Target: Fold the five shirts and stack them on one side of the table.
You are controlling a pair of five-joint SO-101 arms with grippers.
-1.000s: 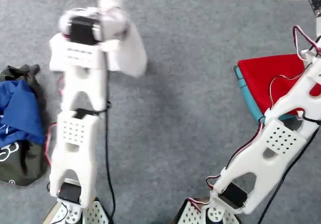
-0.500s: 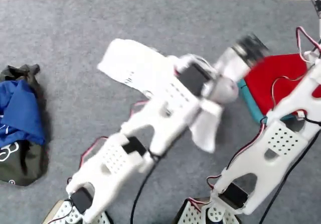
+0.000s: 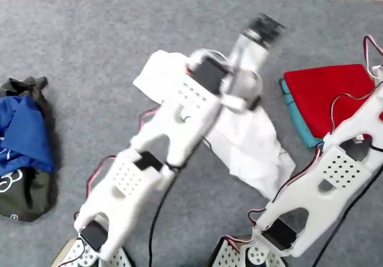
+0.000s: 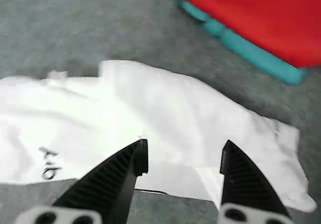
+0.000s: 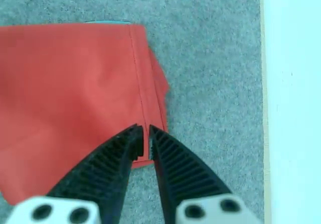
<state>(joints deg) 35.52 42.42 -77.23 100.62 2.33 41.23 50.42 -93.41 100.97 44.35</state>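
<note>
The white shirt point(image 3: 254, 150) now lies spread mid-table under the left gripper point(image 4: 183, 156).

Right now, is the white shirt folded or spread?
Spread: the white shirt lies loose and rumpled on the table, edges uneven, no neat fold.

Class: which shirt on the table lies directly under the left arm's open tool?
The white shirt, spread mid-table; the red shirt and teal shirt lie folded, stacked aside.
</note>
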